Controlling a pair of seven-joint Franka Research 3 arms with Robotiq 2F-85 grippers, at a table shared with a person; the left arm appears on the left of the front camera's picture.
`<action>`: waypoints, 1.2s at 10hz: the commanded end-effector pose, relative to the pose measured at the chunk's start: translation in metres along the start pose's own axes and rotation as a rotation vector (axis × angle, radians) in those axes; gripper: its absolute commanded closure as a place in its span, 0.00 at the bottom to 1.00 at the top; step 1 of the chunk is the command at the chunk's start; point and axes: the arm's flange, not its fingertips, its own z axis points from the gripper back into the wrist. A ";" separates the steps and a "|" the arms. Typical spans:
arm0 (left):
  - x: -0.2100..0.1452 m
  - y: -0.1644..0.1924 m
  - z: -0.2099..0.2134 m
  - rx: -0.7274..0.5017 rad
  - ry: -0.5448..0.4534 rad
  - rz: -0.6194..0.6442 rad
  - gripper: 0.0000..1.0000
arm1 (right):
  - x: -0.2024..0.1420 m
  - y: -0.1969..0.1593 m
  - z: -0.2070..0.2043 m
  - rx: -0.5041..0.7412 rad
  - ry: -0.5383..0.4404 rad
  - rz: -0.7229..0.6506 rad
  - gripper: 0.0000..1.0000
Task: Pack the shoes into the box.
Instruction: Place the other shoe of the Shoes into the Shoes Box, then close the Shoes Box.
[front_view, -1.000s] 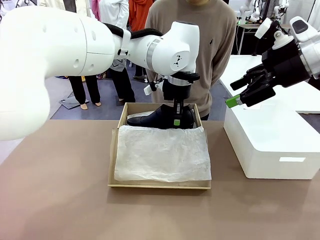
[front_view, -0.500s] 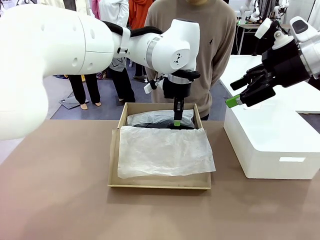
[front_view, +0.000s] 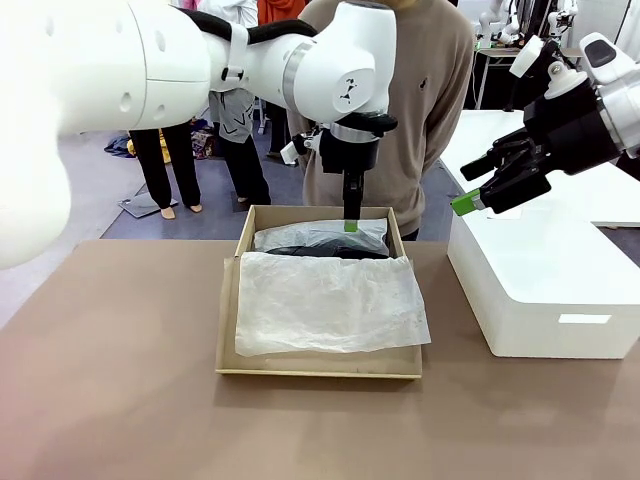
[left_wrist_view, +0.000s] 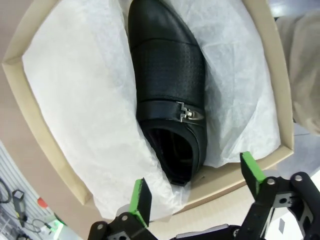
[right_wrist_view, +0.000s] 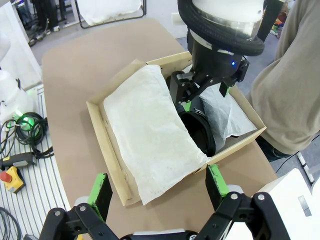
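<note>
A glossy black shoe (left_wrist_view: 167, 85) with a metal buckle lies on its sole in the far part of the tan cardboard box (left_wrist_view: 27, 102), bedded in white tissue paper (left_wrist_view: 85, 100). My left gripper (left_wrist_view: 197, 184) hangs open just above the shoe's heel end, touching nothing. From the front, the left gripper (front_view: 351, 222) is over the far side of the box (front_view: 228, 300), and the shoe (front_view: 320, 246) is half hidden by tissue. My right gripper (front_view: 478, 185) hovers open off to the right. Its wrist view shows the right gripper (right_wrist_view: 158, 189) high above the box (right_wrist_view: 102, 135) and shoe (right_wrist_view: 200, 132).
A larger white box (front_view: 540, 290) stands on the table right of the cardboard box, under my right gripper. A sheet of tissue paper (front_view: 325, 305) covers the near part of the cardboard box. A person in a tan sweater (front_view: 420, 90) stands at the far edge.
My left gripper opened and let go of the shoe, which settled down into the tissue at the far side of the box. The gripper then rose a little. The right arm stayed still.
</note>
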 end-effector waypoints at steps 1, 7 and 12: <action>-0.006 0.003 -0.001 -0.007 -0.012 -0.003 0.00 | 0.000 -0.003 -0.002 0.014 -0.023 0.019 0.00; -0.006 0.003 -0.001 -0.007 -0.012 -0.003 0.00 | 0.000 -0.003 -0.002 0.014 -0.023 0.019 0.00; 0.001 0.010 0.015 -0.003 -0.040 -0.133 0.00 | 0.000 -0.003 -0.002 0.014 -0.023 0.019 0.00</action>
